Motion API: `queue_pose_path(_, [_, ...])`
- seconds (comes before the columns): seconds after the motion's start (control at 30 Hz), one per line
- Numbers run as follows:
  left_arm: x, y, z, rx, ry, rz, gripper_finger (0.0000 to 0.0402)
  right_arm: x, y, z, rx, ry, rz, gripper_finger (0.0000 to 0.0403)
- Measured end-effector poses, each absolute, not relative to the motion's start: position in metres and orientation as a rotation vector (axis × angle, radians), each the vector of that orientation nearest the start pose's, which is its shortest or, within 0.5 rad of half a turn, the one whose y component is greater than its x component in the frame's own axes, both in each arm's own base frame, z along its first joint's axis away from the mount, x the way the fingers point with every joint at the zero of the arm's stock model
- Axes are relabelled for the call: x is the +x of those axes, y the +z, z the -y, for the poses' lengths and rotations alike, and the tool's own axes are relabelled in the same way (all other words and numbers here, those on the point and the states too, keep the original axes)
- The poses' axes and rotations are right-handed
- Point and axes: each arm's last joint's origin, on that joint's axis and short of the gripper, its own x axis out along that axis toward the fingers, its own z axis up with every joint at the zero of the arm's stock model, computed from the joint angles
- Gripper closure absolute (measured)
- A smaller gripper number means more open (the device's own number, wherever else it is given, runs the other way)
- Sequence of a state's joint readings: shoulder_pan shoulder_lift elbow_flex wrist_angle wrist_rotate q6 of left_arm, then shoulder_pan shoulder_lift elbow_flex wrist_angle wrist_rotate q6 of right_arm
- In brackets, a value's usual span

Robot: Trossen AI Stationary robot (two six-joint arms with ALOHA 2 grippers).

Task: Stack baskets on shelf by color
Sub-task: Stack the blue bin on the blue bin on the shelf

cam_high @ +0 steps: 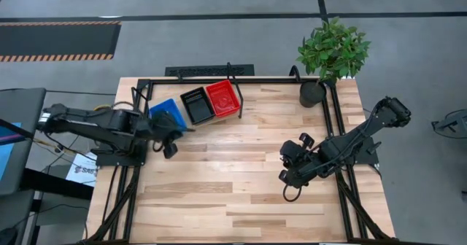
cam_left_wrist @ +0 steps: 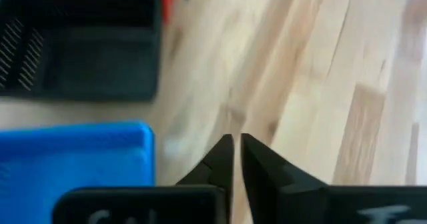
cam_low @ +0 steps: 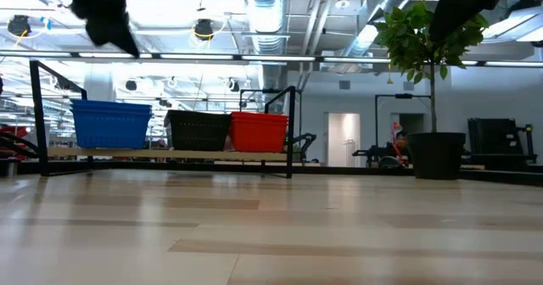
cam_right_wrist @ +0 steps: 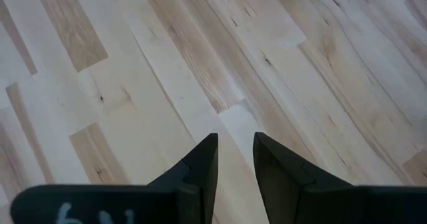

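Blue basket, black basket and red basket stand side by side at the table's far left. In the low view the blue, black and red baskets rest by their bases on the shelf, a light board in a black frame. My left gripper hovers just near-right of the blue basket, fingers almost together, holding nothing. My right gripper waits over bare wood at the table's right, fingers a little apart, empty.
A potted plant stands at the table's far right corner, also seen in the low view. Black frame rails run along the table's left and right edges. Bare butcher-block tabletop lies between the arms.
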State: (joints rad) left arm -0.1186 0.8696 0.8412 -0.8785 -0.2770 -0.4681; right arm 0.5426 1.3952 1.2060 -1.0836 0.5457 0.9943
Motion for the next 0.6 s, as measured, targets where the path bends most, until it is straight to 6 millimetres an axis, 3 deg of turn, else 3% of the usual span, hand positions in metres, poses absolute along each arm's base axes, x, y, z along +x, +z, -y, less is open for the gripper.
queue_pose_path(0.27, [0.171,0.235,0.017,-0.298,0.321,-1.077,0.0400,0.224,0.288,-0.118,0.234,-0.513,-0.942,0.0285])
queue_pose_path(0.6, [0.166,0.222,0.014,-0.186,0.447,-1.228,0.0401,0.224,0.288,-0.118,0.230,-0.512,-0.943,0.0285])
